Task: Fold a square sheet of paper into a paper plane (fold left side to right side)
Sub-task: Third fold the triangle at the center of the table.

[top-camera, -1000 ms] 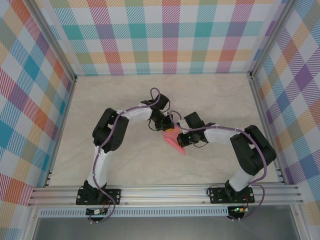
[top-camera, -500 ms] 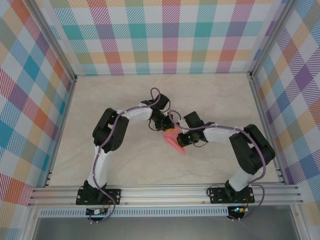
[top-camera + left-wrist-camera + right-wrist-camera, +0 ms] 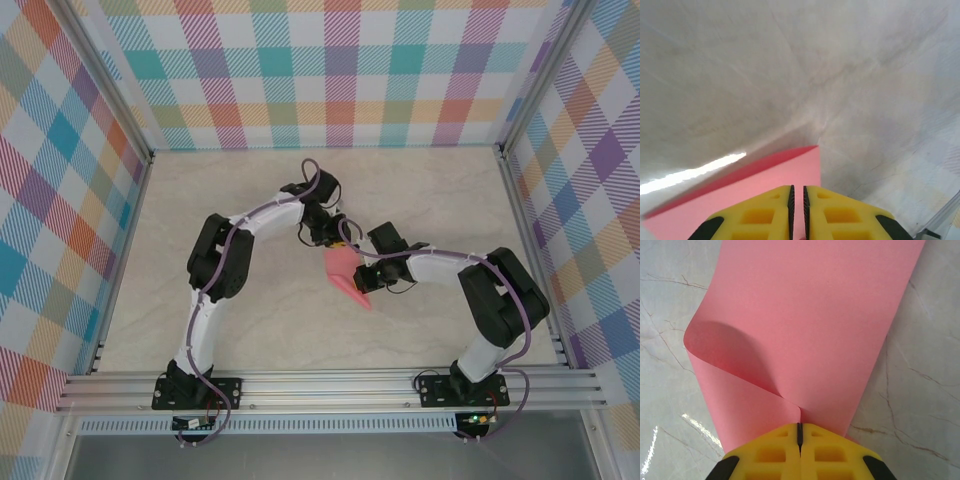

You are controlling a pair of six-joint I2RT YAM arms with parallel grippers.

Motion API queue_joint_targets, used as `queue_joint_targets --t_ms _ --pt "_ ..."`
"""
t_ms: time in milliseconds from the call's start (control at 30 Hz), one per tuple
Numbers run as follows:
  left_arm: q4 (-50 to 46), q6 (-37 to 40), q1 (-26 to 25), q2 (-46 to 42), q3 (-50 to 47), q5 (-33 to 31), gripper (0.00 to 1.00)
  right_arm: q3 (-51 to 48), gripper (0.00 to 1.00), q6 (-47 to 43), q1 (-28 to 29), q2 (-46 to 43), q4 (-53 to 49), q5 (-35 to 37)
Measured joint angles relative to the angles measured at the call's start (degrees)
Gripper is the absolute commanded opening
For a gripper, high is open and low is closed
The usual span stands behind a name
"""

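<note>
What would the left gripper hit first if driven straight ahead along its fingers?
Probably the pink sheet of paper, which lies right in front of the left gripper; past its edge is bare table. Whether the tips are already touching the paper is unclear.

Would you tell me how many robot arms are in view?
2. The left arm bends in from the near-left base; the right arm from the near-right base; they meet at the pink paper sheet.

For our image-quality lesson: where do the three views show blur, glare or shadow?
Left wrist: table soft and blurred, a white glare streak beside the paper. Right wrist: sharp marble veins, a curved shadow under the paper's curl. Top external: even light, no harsh glare.
</note>
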Motion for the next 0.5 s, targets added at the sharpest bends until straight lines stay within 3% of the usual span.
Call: queue_joint_targets --t_ms 133,267,500 --pt "0.7 0.3 2.7 -1.1 -2.5 0.1 0.08 0.0 0.0 0.3 0.0 0.0 0.0 -0.1" --pt "3.4 -0.3 4.0 -8.2 -14.1 1.0 0.05 0.0 0.0 0.3 0.0 0.0 0.0 -0.1" --pt "12.0 -4.5 1.3 -19.5 -28.8 6.0 0.05 0.2 0.0 0.3 0.0 0.1 -0.2 -0.1"
